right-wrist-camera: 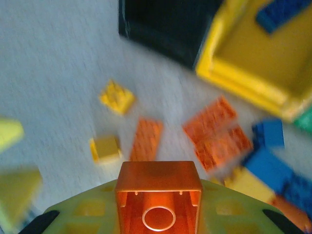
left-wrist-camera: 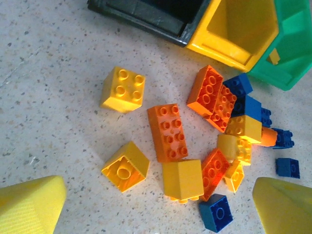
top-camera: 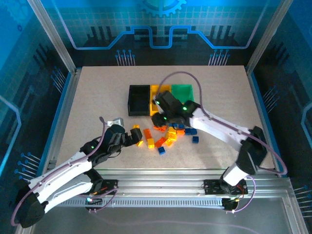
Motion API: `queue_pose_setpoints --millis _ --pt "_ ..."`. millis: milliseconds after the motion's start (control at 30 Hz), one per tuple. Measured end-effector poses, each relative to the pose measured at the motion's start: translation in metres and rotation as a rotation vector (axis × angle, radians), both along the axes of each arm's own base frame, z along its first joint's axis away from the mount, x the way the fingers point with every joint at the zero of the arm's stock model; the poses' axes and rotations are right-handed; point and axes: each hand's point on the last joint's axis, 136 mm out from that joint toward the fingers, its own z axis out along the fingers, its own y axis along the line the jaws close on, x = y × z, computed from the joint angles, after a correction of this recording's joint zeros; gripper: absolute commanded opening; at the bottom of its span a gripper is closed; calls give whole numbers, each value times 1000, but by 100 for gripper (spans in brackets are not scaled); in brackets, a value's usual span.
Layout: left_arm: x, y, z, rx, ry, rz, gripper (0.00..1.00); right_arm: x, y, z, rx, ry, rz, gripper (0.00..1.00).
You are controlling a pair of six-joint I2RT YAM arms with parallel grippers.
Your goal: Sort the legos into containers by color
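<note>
Orange, yellow and blue legos (top-camera: 168, 135) lie in a loose pile on the table in front of three bins. The black bin (top-camera: 131, 100), yellow bin (top-camera: 154, 88) and green bin (top-camera: 183, 87) stand side by side. My right gripper (right-wrist-camera: 158, 207) is shut on a small orange brick (right-wrist-camera: 158, 187), hollow side towards the camera, lifted above the pile's far edge near the yellow bin (right-wrist-camera: 243, 80). My left gripper (left-wrist-camera: 156, 209) hangs open over the pile's near-left part, its yellow fingers (left-wrist-camera: 29, 207) well above the table with nothing between them.
A blue brick (right-wrist-camera: 280, 12) lies inside the yellow bin. Loose blue bricks (top-camera: 195, 139) sit at the pile's right and near side. A long orange brick (left-wrist-camera: 168, 131) and two yellow cubes (left-wrist-camera: 123, 88) lie left of the pile. Metal frame posts edge the table.
</note>
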Motion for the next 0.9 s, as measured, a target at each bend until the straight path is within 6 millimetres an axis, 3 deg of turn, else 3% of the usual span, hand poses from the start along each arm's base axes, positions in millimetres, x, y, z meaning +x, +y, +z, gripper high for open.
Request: queue_pose_setpoints --millis 100,233,367,500,633,767,900 --pt "-4 3 -2 -12 9 10 99 39 37 2 22 -30 -25 29" --pt "-8 4 2 -37 3 16 99 88 75 -16 36 -36 -74 30" --pt "-11 6 6 -62 -4 24 99 126 88 -41 34 -23 -129 33" --pt "-13 6 7 -69 -2 18 99 157 88 -61 33 -10 -183 41" --pt "-15 6 4 -64 13 12 99 170 85 -70 49 14 -207 63" --pt "-16 6 4 -62 15 11 99 172 85 -61 70 12 -200 67" --pt "-16 6 4 -60 13 8 99 161 83 -40 90 0 -182 69"
